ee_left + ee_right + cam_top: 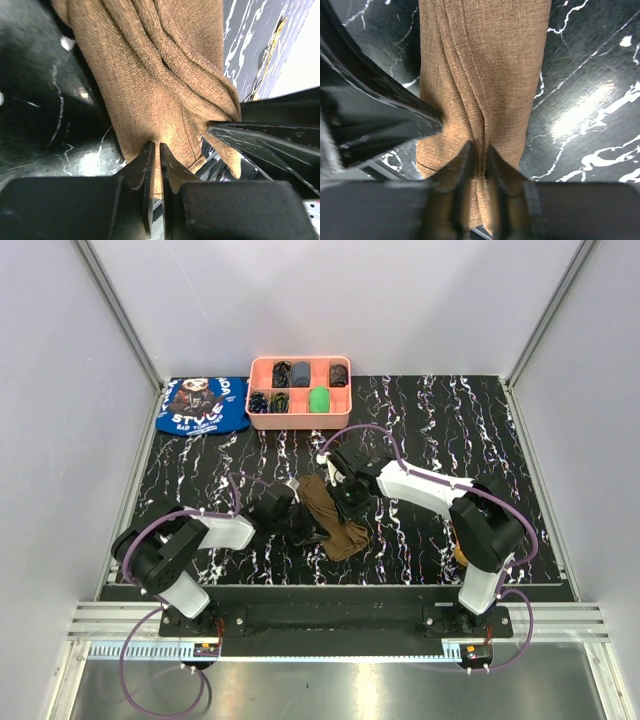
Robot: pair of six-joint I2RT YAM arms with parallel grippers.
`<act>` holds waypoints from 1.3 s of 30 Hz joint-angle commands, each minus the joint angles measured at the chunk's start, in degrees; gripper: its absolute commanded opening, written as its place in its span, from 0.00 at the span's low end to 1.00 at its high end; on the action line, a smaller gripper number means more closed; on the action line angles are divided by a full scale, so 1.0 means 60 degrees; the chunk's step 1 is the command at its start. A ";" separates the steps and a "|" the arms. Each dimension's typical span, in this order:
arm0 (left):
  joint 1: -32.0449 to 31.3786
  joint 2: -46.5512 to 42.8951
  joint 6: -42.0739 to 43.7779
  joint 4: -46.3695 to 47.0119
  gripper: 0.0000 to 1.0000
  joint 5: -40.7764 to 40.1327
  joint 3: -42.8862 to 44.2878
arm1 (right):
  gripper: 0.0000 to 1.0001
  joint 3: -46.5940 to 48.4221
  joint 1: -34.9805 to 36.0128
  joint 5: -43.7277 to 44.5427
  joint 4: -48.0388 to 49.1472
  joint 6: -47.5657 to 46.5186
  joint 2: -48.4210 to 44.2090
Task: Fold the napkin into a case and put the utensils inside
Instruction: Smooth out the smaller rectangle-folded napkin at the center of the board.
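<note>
Black marbled bench (430,410); our right pincer (477,150) pinches the bunched napkin (335,515), left pincer shut against it, empty; case unformed, utensils (272,47) outside.

One readable word
The blue cloth (203,407) at the far left of the table (450,430) bears white "STYLE"; its smaller lettering is too small to read.

pink compartment tray (300,422): far edge, black marbled tabletop (440,430) | green item (319,400): inside | blue printed cloth (203,406): just beside tray
</note>
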 commanded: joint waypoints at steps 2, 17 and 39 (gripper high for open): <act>-0.0387 0.0290 -0.0356 0.0724 0.08 -0.0485 0.0087 | 0.15 0.0288 0.0161 -0.0263 0.0142 0.1279 -0.0204; -0.0974 0.0000 -0.0153 0.0289 0.06 -0.1115 0.0305 | 0.12 -0.0122 0.0366 -0.0059 0.0538 0.3275 -0.0013; -0.1266 -0.0282 -0.0033 0.0138 0.04 -0.1275 -0.0646 | 0.09 -0.0107 0.0381 0.0147 0.0362 0.3669 -0.0526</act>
